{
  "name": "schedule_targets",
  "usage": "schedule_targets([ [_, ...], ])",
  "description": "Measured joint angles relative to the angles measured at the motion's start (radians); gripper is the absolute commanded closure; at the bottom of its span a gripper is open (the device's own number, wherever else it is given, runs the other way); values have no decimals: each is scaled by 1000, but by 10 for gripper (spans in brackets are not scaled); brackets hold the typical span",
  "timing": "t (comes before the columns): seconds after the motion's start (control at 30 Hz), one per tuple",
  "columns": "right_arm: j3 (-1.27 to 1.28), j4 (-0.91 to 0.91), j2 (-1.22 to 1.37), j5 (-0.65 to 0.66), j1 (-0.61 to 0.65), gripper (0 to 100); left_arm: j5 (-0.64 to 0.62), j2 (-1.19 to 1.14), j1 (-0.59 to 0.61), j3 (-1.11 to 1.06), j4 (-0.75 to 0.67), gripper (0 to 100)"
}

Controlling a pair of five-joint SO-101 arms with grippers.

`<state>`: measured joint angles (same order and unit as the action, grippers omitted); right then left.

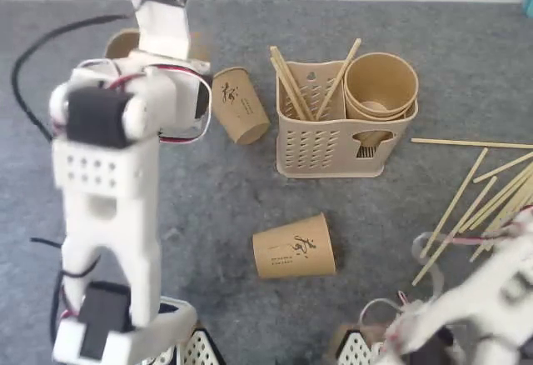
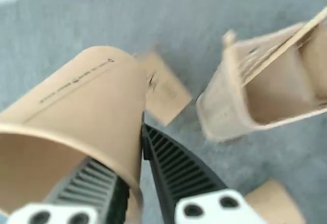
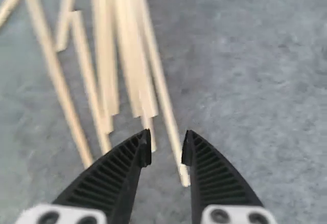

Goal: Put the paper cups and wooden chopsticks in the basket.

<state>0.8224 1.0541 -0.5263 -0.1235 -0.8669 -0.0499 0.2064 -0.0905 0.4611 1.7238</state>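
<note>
My left gripper (image 2: 135, 144) is shut on the wall of a tan paper cup (image 2: 76, 106), one finger inside it and one outside. In the high view that cup (image 1: 123, 42) is held off the mat at the far left, left of the basket. A second cup (image 1: 240, 105) lies on its side just left of the tan slotted basket (image 1: 333, 144). A third cup (image 1: 293, 247) lies in front of the basket. The basket holds a few chopsticks (image 1: 291, 82) and nested cups (image 1: 381, 84). My right gripper (image 3: 166, 147) hangs open over the near ends of loose wooden chopsticks (image 3: 127, 55).
Several chopsticks (image 1: 487, 198) lie scattered on the grey mat (image 1: 208, 182) at the right, one apart (image 1: 470, 142) beside the basket. The left arm's white body (image 1: 108, 173) rises over the left side. Bare mat lies between the basket and the front cup.
</note>
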Motion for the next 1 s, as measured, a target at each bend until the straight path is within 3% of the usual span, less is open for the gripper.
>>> schedule_targets([
  [0.27, -68, -164, 437, 0, -29, 880, -64, 123, -262, 167, 0, 989],
  [0.63, -87, -238, 482, 35, -126, 881, -72, -11, -632, 328, -2, 989],
  [0.77, -87, -242, 482, 86, -147, 882, -51, -147, -695, 393, -6, 989],
  [1.0, -87, -244, 482, 124, -163, 883, 32, -394, -695, 545, -8, 989],
])
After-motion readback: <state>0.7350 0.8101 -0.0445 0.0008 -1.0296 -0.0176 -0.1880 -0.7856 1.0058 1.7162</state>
